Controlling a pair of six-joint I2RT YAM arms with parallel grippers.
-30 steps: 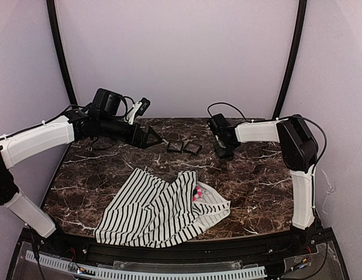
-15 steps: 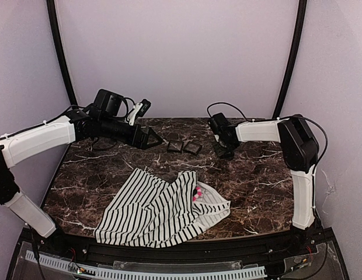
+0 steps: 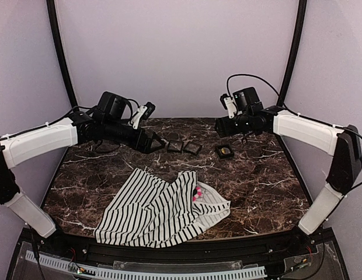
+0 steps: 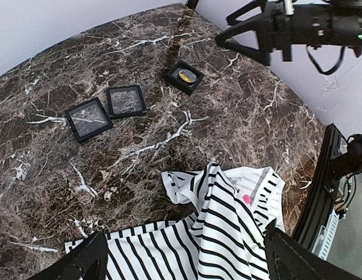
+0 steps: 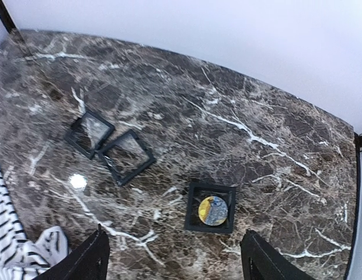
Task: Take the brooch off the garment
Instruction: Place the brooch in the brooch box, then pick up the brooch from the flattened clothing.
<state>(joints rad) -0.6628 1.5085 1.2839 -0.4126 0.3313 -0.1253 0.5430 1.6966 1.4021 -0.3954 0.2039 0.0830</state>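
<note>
Brooch (image 3: pixel 197 193) on garment (image 3: pixel 152 213). Left claw (image 3: pixel 159 144) and right claw (image 3: pixel 218 125) gape, empty. Unrestrained cloth may lift with the pin.

The brooch (image 3: pixel 197 193) shows only as a few pink dots in a fold of the garment (image 3: pixel 157 210), its centre hidden. The right wrist view cuts the cloth to one striped corner, and the yellow-grey thing (image 5: pixel 213 210) in a black frame (image 5: pixel 191 211) is a round disc, clearly seen.
</note>
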